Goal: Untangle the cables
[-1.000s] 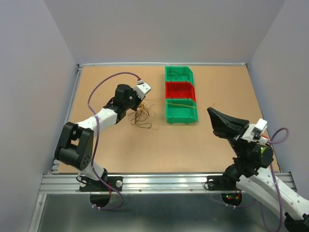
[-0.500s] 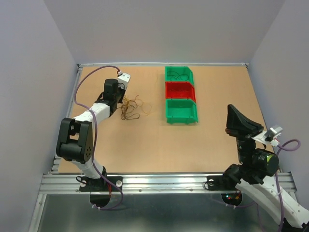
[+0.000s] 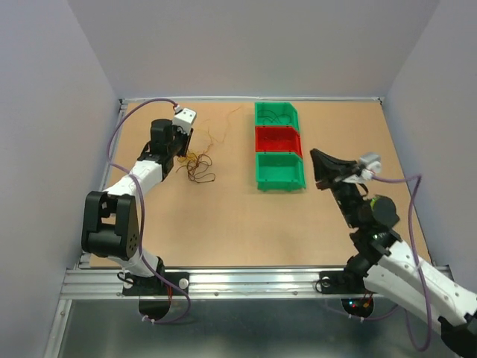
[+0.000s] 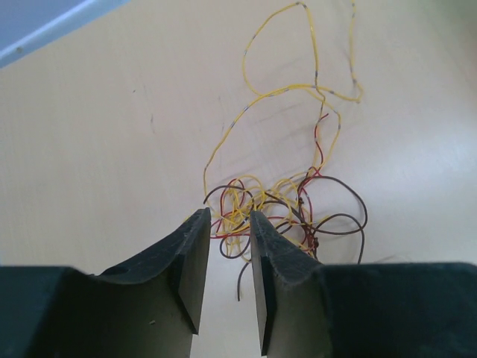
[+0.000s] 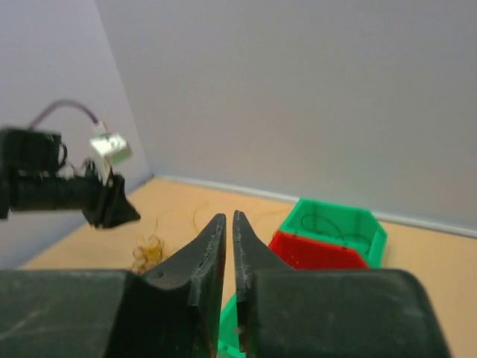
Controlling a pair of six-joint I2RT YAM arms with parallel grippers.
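The cables (image 3: 198, 165) lie as a small tangle of yellow, red and dark brown wires on the left part of the table, with thin strands trailing toward the back. In the left wrist view the tangle (image 4: 276, 205) sits just beyond the fingertips, and long yellow loops reach farther out. My left gripper (image 3: 185, 148) (image 4: 226, 216) stands open over the tangle's near edge, nothing between its fingers. My right gripper (image 3: 316, 156) (image 5: 229, 218) hangs in the air right of the bins, its jaws parted by a narrow slit and empty. From there the tangle (image 5: 148, 253) shows far off.
Three bins stand in a row at the middle back: a green one (image 3: 260, 115) holding dark wires, a red one (image 3: 277, 139), and a green one (image 3: 301, 177) nearest. A raised rim (image 3: 119, 149) borders the table's left side, close to the left arm.
The left gripper moved left and toward the back, dragging the tangle with it, and its jaws widened. The right arm swung down and in toward the bins, and its jaws parted slightly.
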